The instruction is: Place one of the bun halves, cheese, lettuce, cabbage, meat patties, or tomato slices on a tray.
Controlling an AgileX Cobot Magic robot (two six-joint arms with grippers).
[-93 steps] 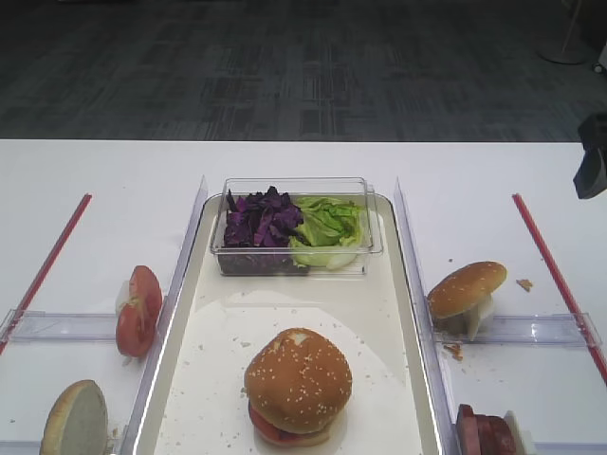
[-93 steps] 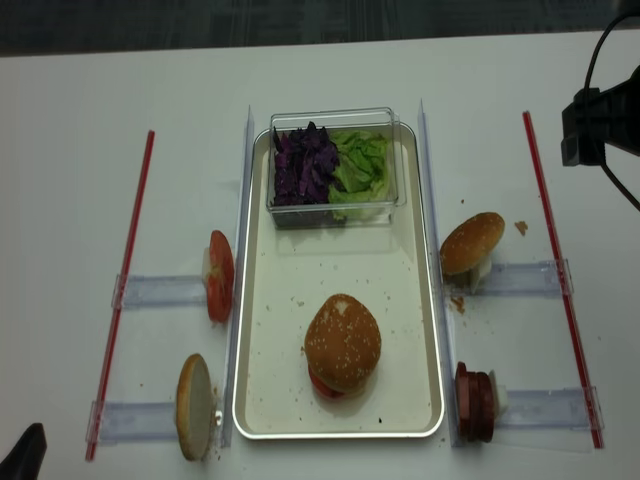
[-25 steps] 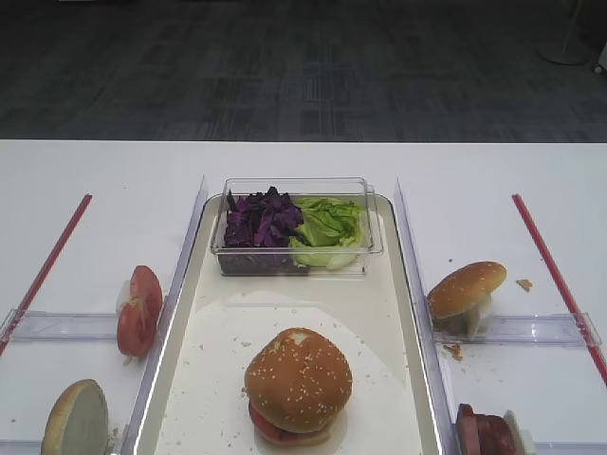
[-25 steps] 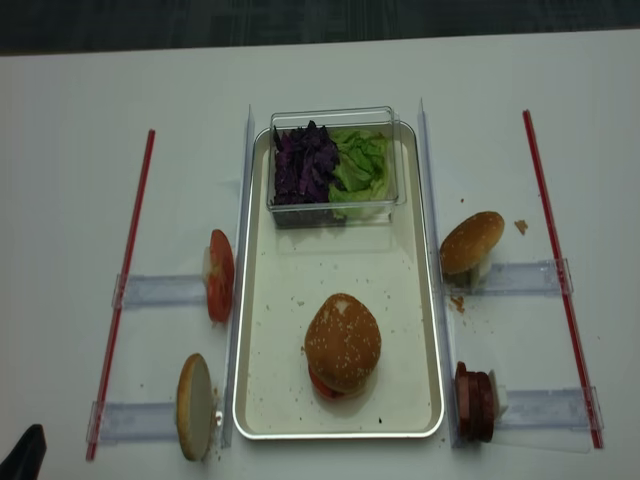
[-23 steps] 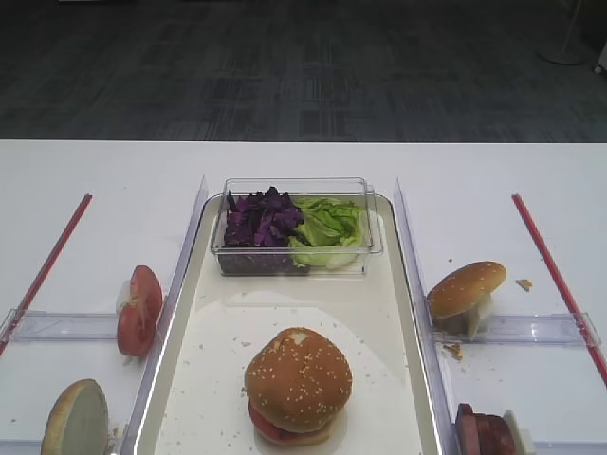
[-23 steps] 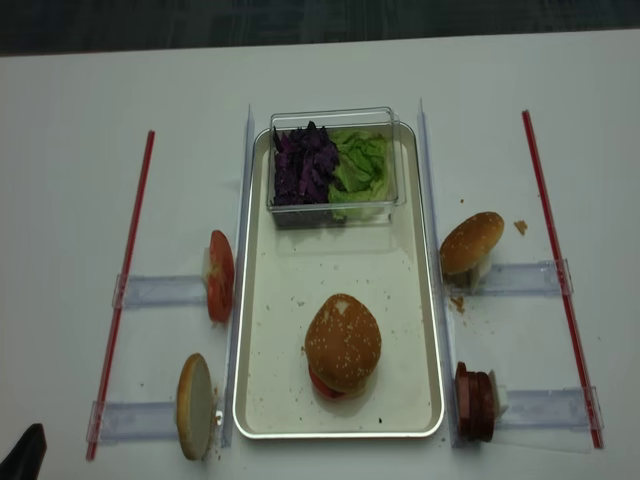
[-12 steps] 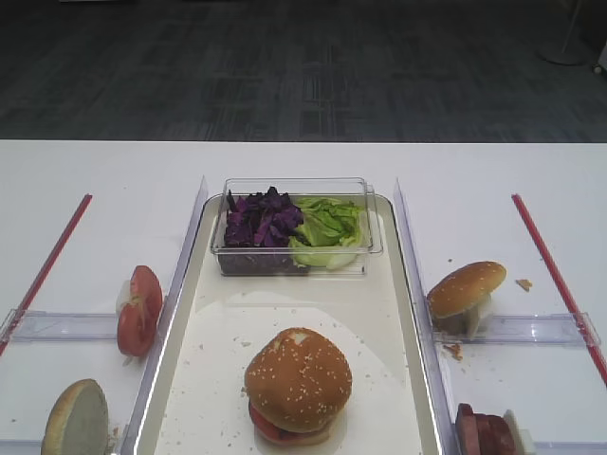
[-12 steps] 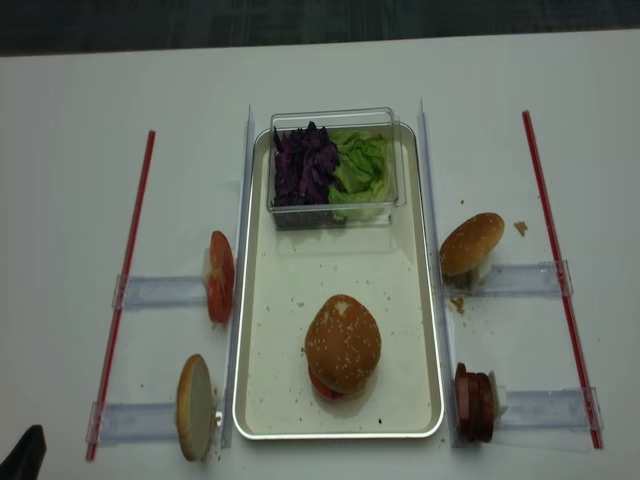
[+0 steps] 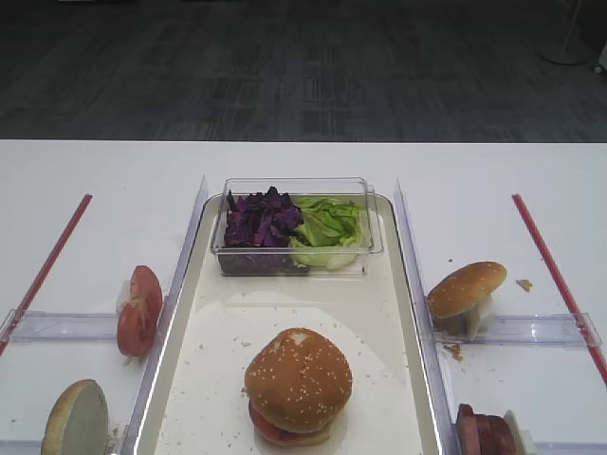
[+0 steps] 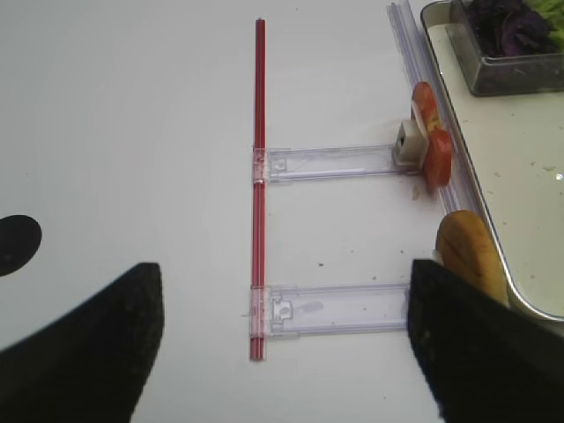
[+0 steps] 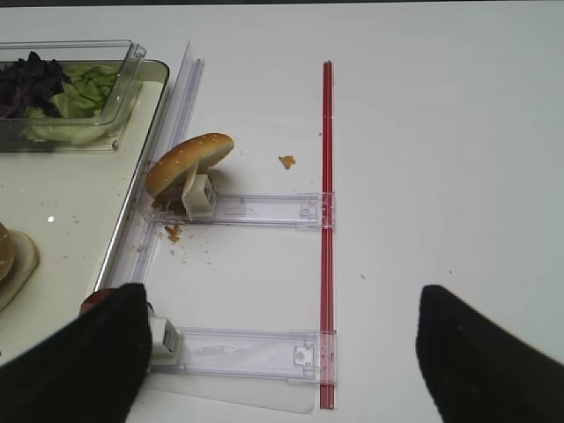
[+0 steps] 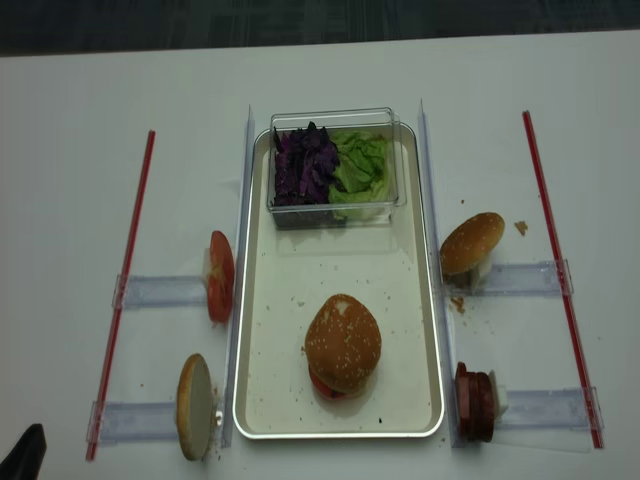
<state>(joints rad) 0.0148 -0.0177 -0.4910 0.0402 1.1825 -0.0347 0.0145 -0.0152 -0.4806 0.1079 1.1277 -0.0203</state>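
On the cream tray rests the seeded bun top with a pale patch, a red layer showing under it. Lettuce and purple cabbage fill the clear box. Tomato slices and a cut-face bun half stand left of the tray. Meat patties stand to its right. Cheese is out of view. My right gripper hangs open on the near side of the clear stands. My left gripper is open, empty, left of the tray.
A second seeded bun top leans on a clear stand right of the tray. Red strips run along both sides. Clear rails flank the tray. A crumb lies near the right strip.
The right arm, seen at the right edge of both high views a few seconds ago, is out of them now. Nothing on the table has moved.
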